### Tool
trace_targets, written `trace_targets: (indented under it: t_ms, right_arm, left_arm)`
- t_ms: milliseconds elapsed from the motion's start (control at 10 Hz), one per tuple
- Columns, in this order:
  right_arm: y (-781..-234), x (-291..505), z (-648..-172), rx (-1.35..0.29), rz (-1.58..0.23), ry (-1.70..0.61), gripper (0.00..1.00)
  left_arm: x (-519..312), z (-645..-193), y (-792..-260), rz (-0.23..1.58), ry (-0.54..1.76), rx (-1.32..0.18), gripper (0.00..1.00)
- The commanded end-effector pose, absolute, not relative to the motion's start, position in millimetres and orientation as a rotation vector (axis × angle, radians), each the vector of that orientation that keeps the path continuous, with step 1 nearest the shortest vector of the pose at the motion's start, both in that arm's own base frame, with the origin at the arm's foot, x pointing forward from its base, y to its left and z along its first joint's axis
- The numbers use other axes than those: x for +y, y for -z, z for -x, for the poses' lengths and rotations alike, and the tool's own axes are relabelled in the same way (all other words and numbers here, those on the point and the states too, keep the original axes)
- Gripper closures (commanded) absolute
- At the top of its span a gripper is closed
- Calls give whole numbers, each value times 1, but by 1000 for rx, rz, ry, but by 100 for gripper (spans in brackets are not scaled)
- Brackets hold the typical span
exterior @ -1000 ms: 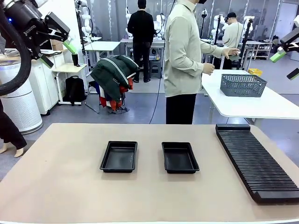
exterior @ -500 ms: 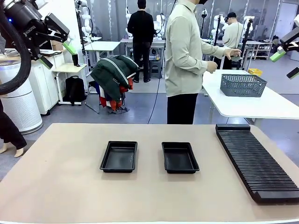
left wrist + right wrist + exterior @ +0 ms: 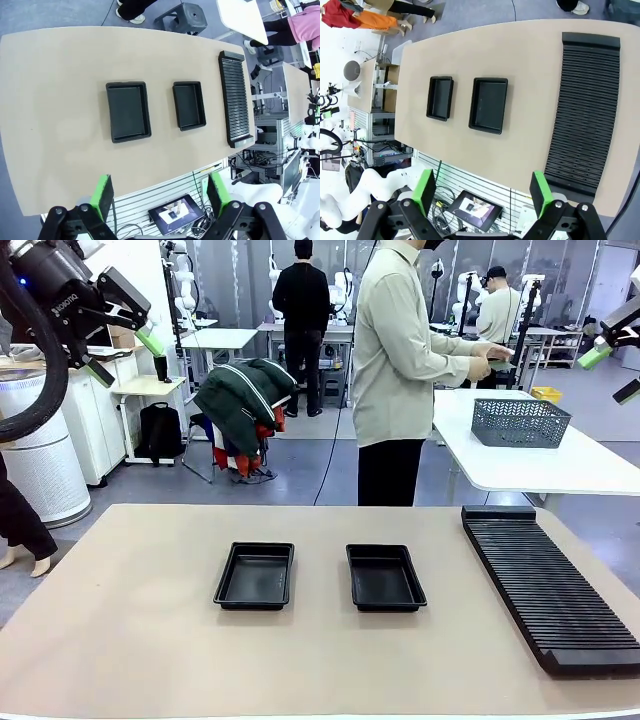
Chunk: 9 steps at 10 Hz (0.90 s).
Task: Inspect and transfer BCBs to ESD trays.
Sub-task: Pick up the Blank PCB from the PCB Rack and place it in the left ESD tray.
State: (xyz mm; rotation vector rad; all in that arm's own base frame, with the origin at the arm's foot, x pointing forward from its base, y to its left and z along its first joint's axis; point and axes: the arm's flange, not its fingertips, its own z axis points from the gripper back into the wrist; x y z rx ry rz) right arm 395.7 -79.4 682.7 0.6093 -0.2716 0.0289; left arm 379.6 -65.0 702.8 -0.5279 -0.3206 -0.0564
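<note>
"Both grippers free?"

"Yes. The left gripper hangs high, well left of the rack. The right gripper hangs high at the front view's right edge. Each has its fingers spread wide, pinching nothing."

"How should this step go?"

"I judge it a waiting step. Hold the arms up and clear until a board is offered. Then take it by its edges, level, and lower it flat inside a tray's rim."

"And the containers?"

"The two ESD trays sit side by side on the table, left of the rack and apart from it. Both floors are bare. The rack's slots look empty too."

"So where are the BCBs?"

"I cannot place them for sure. Beyond the rack's far end, the person's hands meet above the mesh basket. They seem to hold something flat, too small to name. What the basket contains I cannot tell."
</note>
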Motion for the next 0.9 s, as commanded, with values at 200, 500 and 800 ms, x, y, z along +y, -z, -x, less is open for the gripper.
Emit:
trace_targets:
  t_ms: [200, 500, 800]
  right_arm:
    - [-684, -74, -401, -270, -631, -58, 0]
    - [-685, -77, -403, -263, -632, -53, 0]
    - [-692, -85, -400, -260, -581, -13, 0]
  left_arm:
    - [-65, -380, -703, 528, 56, -321, 0]
    - [-65, -380, -703, 528, 56, -321, 0]
    - [-65, -380, -703, 528, 56, -321, 0]
